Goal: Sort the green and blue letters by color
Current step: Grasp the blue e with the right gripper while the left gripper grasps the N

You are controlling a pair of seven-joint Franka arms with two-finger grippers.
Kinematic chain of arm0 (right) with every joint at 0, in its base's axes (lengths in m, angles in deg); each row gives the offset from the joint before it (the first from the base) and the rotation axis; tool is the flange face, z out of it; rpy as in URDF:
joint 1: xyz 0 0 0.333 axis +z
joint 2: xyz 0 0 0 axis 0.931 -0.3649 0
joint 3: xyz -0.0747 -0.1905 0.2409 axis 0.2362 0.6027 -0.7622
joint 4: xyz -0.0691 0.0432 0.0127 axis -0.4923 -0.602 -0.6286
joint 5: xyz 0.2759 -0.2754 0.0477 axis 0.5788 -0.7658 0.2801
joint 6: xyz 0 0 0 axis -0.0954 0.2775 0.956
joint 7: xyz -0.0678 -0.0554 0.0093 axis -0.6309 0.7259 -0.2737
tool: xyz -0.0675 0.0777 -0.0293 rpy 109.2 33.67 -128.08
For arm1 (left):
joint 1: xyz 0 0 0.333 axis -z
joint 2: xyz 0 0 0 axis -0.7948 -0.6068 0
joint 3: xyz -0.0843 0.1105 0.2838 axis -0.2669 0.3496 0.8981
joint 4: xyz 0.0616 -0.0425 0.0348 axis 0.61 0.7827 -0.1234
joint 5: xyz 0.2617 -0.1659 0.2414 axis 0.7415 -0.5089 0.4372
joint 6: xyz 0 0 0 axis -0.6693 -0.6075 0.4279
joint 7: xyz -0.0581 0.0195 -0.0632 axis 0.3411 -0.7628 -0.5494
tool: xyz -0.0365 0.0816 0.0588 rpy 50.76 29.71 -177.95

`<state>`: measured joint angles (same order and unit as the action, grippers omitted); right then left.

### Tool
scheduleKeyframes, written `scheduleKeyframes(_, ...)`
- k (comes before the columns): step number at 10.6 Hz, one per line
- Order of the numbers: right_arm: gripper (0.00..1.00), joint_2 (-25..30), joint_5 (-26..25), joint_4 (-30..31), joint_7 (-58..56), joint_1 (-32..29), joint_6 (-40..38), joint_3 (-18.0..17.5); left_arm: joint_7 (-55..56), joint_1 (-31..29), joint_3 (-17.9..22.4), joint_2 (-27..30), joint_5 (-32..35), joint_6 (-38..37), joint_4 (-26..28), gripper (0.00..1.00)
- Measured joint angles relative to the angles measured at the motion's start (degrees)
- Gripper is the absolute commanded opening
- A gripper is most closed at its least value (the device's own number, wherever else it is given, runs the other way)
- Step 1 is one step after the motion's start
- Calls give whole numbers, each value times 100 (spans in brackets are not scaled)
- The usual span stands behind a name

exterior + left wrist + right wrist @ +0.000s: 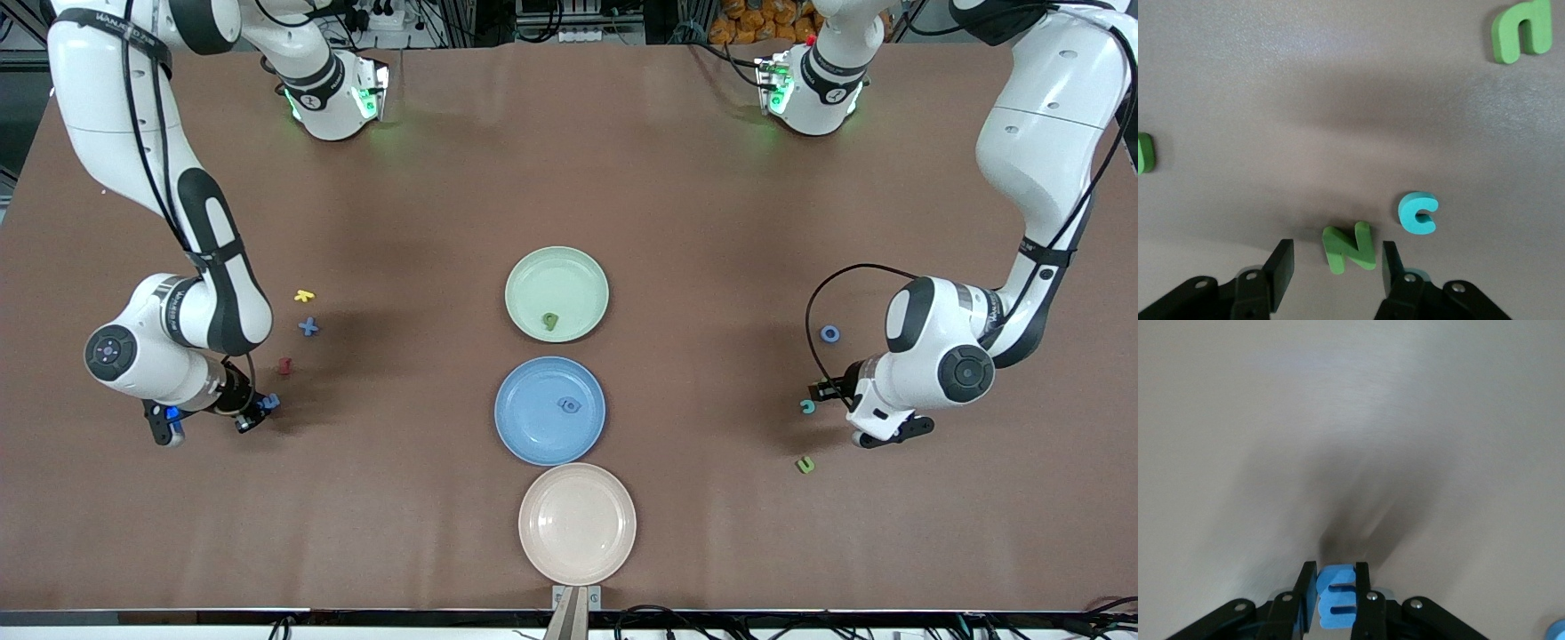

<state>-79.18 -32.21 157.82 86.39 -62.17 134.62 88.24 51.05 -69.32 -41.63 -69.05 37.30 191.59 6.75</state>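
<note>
Left wrist view: your open left hand (1333,270) straddles green N (1349,247); right hand (1336,590) grips blue m (1337,598).

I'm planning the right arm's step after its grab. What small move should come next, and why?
Probably lift straight up. The right gripper is shut on a blue letter low at the table, and the blue plate sits toward the middle, so it should clear the surface before carrying over.
</note>
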Motion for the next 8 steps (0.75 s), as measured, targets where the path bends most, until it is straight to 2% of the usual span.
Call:
scheduleKeyframes(3,0,277,-2,-94,-1684,102,-215,-11,1,36,-3,-15,0,29,2,58)
scheduleKeyframes(6,0,382,-2,-142,-2039,330,-216,-211,2,39,-3,-46,0,76,5,57)
scheduleKeyframes(8,0,428,-1,-287,-2053,711,-204,-277,2,39,-3,-52,0,78,5,56)
